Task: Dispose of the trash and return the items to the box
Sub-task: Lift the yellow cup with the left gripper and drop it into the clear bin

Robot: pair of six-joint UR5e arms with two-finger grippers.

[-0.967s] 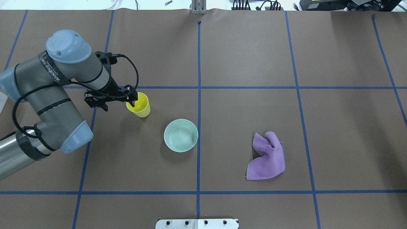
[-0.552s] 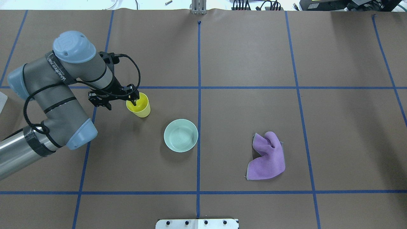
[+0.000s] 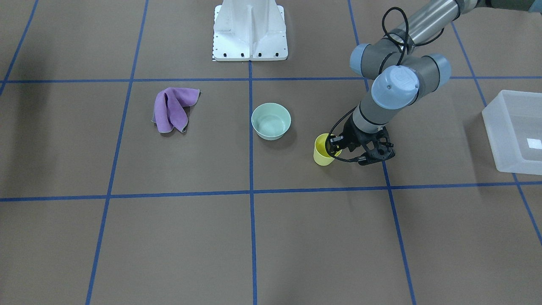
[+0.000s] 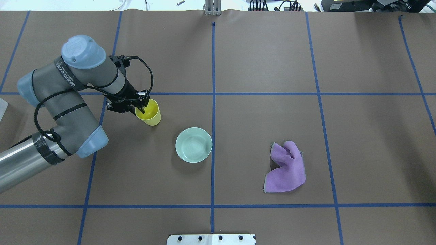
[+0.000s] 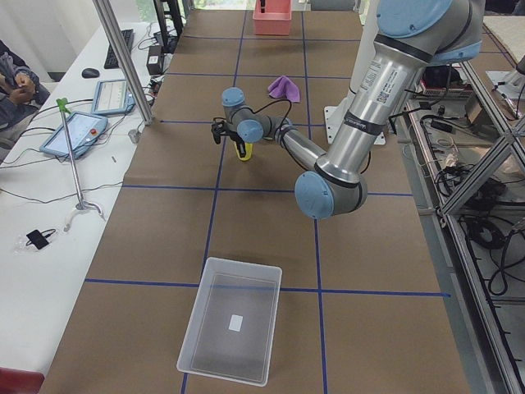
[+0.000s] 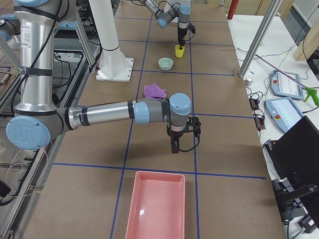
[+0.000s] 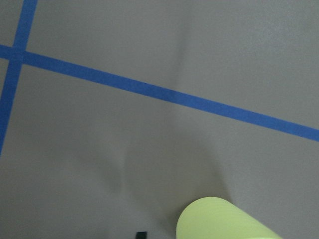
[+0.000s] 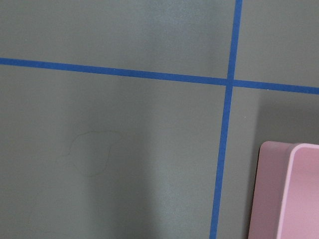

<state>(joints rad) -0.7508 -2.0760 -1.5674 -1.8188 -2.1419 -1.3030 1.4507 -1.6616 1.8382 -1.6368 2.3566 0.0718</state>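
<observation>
My left tool point(image 4: 142, 106) is down at the yellow cup point(image 4: 152, 115), a small, smooth plastic tumbler that stands upright on the tabletop point(image 4: 265, 61). One dark finger dips inside the mouth and the rest of the tool sits outside the near wall, so it straddles the thin rim. It is not yet pinching the wall but is still closing around it.

The mint-green bowl point(image 4: 193, 144) sits near the cup but not touching it. It is round, shallow and glossy, and lies open side up. Further toward my right side is a soft, rumpled purple cloth point(image 4: 286, 168), folded over on itself.

The box point(image 3: 493, 140), a translucent whitish tub with rounded corners and a small white label on its floor, rests at the left end of the tabletop, well apart from the cup.

The brown covering is matte and is crossed by blue tape lines.

My right tool point(image 6: 180, 142) hangs over the far end near a smooth pink tray point(image 6: 130, 209). I cannot tell whether it is spread or pressed together.
</observation>
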